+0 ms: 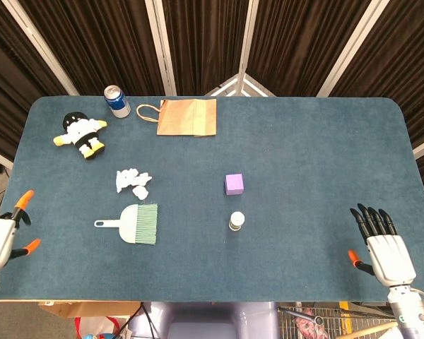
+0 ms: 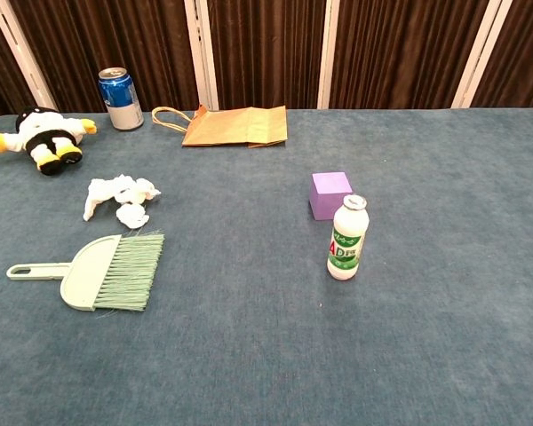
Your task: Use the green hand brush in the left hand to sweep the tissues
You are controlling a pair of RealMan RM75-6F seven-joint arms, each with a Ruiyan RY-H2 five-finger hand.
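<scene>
A pale green hand brush (image 1: pixel 135 224), its bristles a slightly deeper green, lies on a dark teal-blue table (image 1: pixel 311 155); crumpled white tissues (image 1: pixel 132 181) sit at its 12 o'clock. At 11 o'clock from the tissues is a black-and-white plush toy (image 1: pixel 81 134) with yellow tips, and beyond it a blue and silver can (image 1: pixel 116 101). An orange-brown paper bag (image 1: pixel 187 117) lies at 3 o'clock from the can. A purple cube (image 1: pixel 233 183) stands at 12 o'clock from a white bottle (image 2: pixel 347 238) with a green label bearing what may be red lettering. The left hand (image 1: pixel 1 239) is white with orange tips; the right hand (image 1: pixel 381 244) is white with black fingers and one orange tip. Dark brown curtains with white frames hang behind.
</scene>
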